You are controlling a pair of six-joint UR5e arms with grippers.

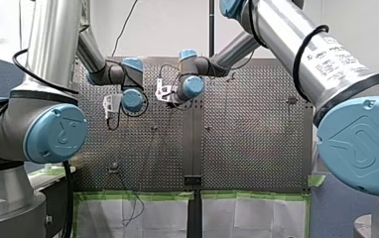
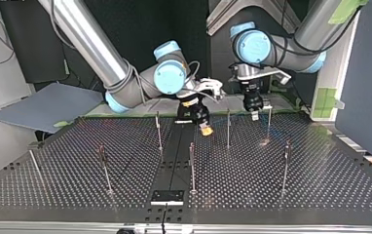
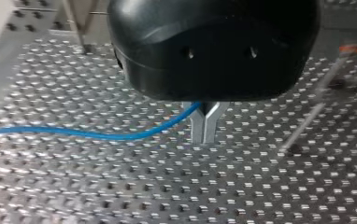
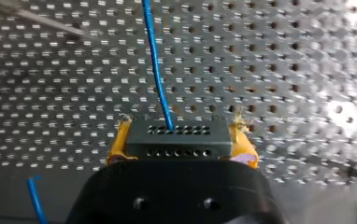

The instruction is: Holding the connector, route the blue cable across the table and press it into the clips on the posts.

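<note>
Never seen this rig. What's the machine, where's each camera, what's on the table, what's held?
Two robot arms work over a perforated metal table with thin upright posts. The front view looks from behind the arms; the top view faces them from across the table, so sides swap. The other two are wrist cameras. My left gripper, metal fingers, is shut on the blue cable. My right gripper, yellow pads, holds the black connector at the cable's end.
</note>
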